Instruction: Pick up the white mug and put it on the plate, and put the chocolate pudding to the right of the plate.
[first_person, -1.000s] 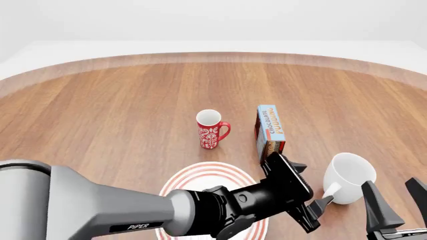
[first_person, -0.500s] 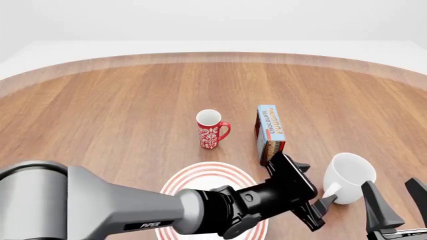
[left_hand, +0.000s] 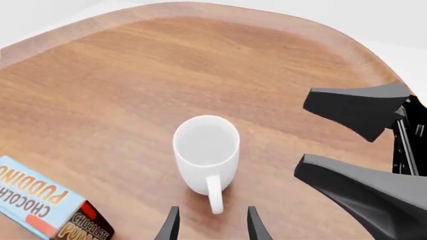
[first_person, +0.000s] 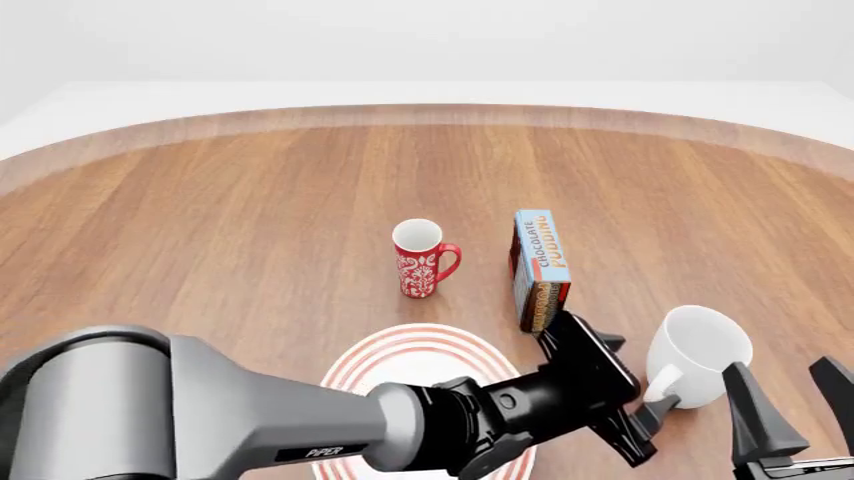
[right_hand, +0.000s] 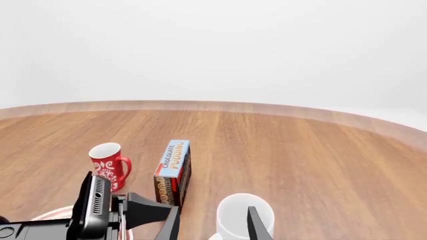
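Surface: round wooden table, pale plain backdrop. Left gripper, jaws apart, has advanced closer to the white mug; its fingertips are still short of the handle. Right gripper unmoved, spread open. Chocolate pudding stands beyond the plate; red mug beside it.

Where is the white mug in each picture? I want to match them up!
Front view: the white mug stands low on the right, in front of the chocolate pudding.
Left wrist view: mug in the middle, handle toward the camera.
Right wrist view: mug at the bottom edge, middle.
Shared landmark: the chocolate pudding box, beside the mug in every view.
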